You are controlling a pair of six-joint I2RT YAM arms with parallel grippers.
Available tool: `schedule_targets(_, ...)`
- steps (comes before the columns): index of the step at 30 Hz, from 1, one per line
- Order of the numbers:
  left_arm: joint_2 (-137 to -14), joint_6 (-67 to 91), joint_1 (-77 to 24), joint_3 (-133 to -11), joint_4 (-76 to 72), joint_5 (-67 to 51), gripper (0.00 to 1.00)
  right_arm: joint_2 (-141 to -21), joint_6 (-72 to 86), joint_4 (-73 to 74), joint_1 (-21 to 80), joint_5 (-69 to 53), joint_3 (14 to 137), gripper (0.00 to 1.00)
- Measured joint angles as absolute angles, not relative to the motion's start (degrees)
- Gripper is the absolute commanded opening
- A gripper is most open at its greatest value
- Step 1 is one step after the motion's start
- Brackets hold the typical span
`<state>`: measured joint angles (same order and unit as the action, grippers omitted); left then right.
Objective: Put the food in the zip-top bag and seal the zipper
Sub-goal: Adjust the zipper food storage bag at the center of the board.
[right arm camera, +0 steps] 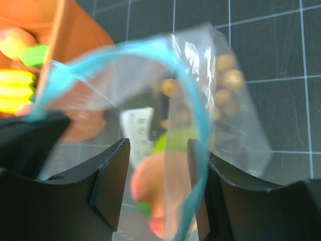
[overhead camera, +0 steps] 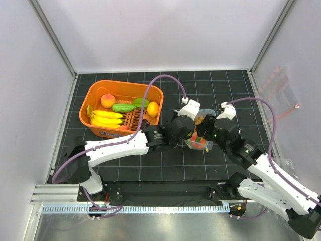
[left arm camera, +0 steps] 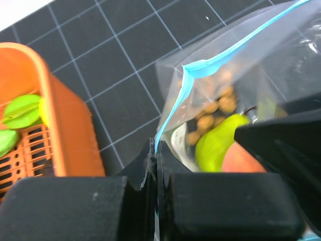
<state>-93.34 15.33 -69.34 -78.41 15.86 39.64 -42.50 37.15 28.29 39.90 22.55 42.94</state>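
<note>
- The left gripper (left arm camera: 155, 156) is clamped tight on the zipper (left arm camera: 220, 56), with the teal strip running up out of the closed jaws.
- The right gripper (right arm camera: 158, 175) stands with its jaws apart. The mouth of the zip-top bag (right arm camera: 235, 125) hangs loose between them, not pinched (the teal strip brushes the inner face of one finger).
- The bag is lifted between the two grippers above the middle of the black gridded mat (overhead camera: 165, 165), just beside the orange basket (overhead camera: 89, 95), and its mouth gapes in a curved loop.
- Inside the bag are a cluster of brown balls (left arm camera: 220, 103), a green piece (left arm camera: 215, 145) and a peach (left arm camera: 243, 159), beside a white label (right arm camera: 138, 130).
- In the basket lie yellow bananas (overhead camera: 106, 118), another peach (overhead camera: 108, 101), two green pieces (overhead camera: 124, 107) and a lemon (overhead camera: 153, 109).
- A second clear bag with a pink-red strip (overhead camera: 281, 95) lies against the right wall, well apart from the arms.
</note>
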Motion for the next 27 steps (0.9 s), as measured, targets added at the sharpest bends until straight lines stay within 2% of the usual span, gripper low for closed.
schedule_targets(10, -91.11, 17.85, -64.20, -79.70, 20.49, 41.60, 0.00, -48.58, 35.81, 31.29, 39.90, 21.34, 44.82, 0.58)
schedule_targets(12, -91.11, 17.96, -63.42, -79.70, 20.95, 42.37, 0.00, -48.12, 35.57, 31.88, 39.97, 21.56, 44.91, 0.53)
schedule_targets(13, -91.11, 17.96, -63.26, -79.70, 21.08, 42.81, 0.00, -47.92, 35.46, 32.25, 40.01, 21.74, 45.12, 0.49)
schedule_targets(14, -91.11, 17.93, -63.24, -79.70, 21.28, 43.22, 0.00, -47.77, 35.24, 32.49, 40.01, 21.89, 45.39, 0.35)
schedule_targets(16, -91.11, 17.89, -63.24, -79.77, 21.39, 44.14, 0.00, -47.66, 34.41, 32.86, 40.01, 22.06, 46.13, 0.17)
schedule_targets(17, -91.13, 17.85, -63.26, -79.90, 21.43, 44.45, 0.00, -47.66, 34.06, 33.08, 40.01, 22.11, 46.50, 0.04)
schedule_targets(18, -91.13, 17.76, -63.31, -80.09, 21.43, 44.82, 0.00, -47.77, 33.80, 33.32, 40.01, 22.15, 47.00, 0.01)
schedule_targets(22, -91.13, 17.30, -63.37, -81.17, 21.26, 46.76, 0.02, -49.39, 33.58, 35.46, 40.03, 21.96, 49.98, 0.01)
schedule_targets(23, -91.18, 17.15, -63.31, -81.43, 21.21, 47.07, 0.07, -49.74, 33.47, 36.07, 40.07, 21.87, 50.85, 0.01)
schedule_targets(24, -91.22, 16.99, -63.29, -81.60, 21.12, 47.29, 0.32, -49.95, 33.41, 36.73, 40.16, 21.85, 51.68, 0.01)
schedule_targets(25, -91.22, 16.29, -63.22, -81.67, 20.80, 47.46, 0.43, -50.17, 33.26, 38.02, 40.34, 21.85, 53.04, 0.01)
schedule_targets(27, -91.22, 15.81, -63.05, -81.69, 19.99, 47.27, 0.58, -50.28, 32.93, 40.21, 40.45, 22.15, 56.21, 0.01)
